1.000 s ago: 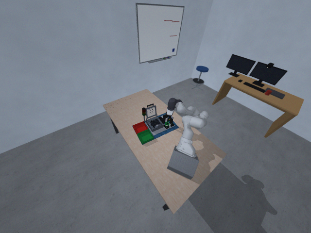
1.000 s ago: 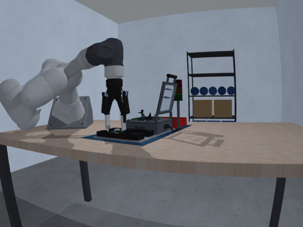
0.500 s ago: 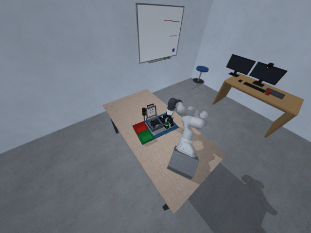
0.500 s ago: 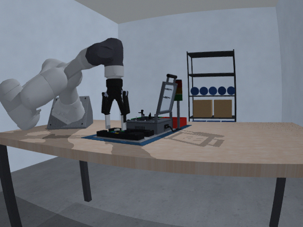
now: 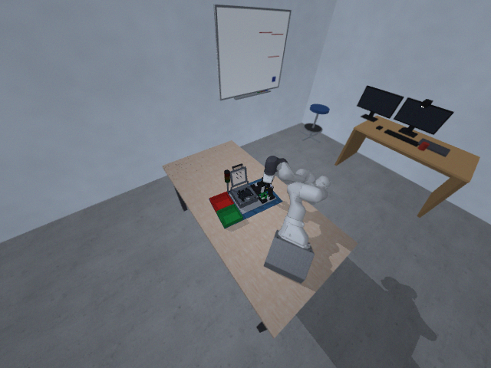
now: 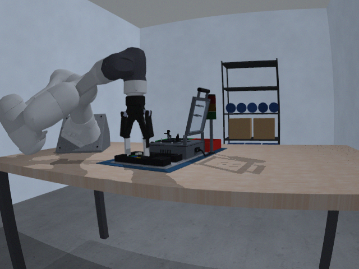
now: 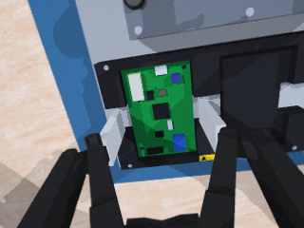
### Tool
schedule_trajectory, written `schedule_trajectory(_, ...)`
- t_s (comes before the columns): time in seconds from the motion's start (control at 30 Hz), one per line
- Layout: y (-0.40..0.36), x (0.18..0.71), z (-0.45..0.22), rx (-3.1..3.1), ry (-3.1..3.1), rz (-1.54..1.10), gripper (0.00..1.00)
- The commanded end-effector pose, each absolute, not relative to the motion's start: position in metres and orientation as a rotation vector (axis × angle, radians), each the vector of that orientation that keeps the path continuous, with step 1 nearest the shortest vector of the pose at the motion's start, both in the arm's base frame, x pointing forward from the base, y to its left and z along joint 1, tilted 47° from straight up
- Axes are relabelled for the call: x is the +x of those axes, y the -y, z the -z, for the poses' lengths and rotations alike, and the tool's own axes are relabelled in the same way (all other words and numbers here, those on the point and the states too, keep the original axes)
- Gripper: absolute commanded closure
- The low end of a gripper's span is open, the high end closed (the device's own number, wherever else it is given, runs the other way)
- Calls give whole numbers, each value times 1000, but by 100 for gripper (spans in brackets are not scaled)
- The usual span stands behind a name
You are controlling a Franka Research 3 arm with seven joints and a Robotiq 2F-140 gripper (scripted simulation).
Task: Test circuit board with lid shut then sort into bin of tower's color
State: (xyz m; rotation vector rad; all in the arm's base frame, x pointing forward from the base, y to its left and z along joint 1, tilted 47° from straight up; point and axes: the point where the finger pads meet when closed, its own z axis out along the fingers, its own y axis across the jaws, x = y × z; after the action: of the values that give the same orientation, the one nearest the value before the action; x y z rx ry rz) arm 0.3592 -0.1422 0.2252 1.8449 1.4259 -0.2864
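Observation:
The green circuit board (image 7: 160, 110) lies face up in the left pocket of the black tray (image 7: 199, 104) in the wrist view, its white connector (image 7: 136, 86) at the end toward the tester. My gripper (image 7: 160, 115) is open, one white fingertip on each long side of the board, just above the tray; the fingers do not touch the board. In the exterior view the gripper (image 6: 135, 145) reaches down into the tray (image 6: 147, 159). The tester (image 6: 176, 147) stands beside the tray with its lid (image 6: 197, 115) raised and its handle (image 6: 202, 90) on top. The signal tower (image 6: 211, 107) shows no light that I can tell.
The tray's right pocket (image 7: 249, 90) is empty. A red bin (image 5: 220, 200) and a green bin (image 5: 229, 215) stand beside the tester just off the blue mat (image 5: 261, 205). My arm's base (image 5: 291, 253) stands on the table's near side.

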Motion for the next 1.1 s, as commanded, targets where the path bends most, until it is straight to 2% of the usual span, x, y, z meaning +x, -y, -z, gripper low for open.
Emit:
schedule_trajectory(0.0,143,362,-223,1836,-1437,282,42)
schedule_trajectory(0.93,145,363,-221,1836,-1437,282,42)
schedule_trajectory(0.97,145,363,-221,1836,-1437,282,46)
schedule_trajectory(1.07,145,363,-221,1836,-1437,282,46)
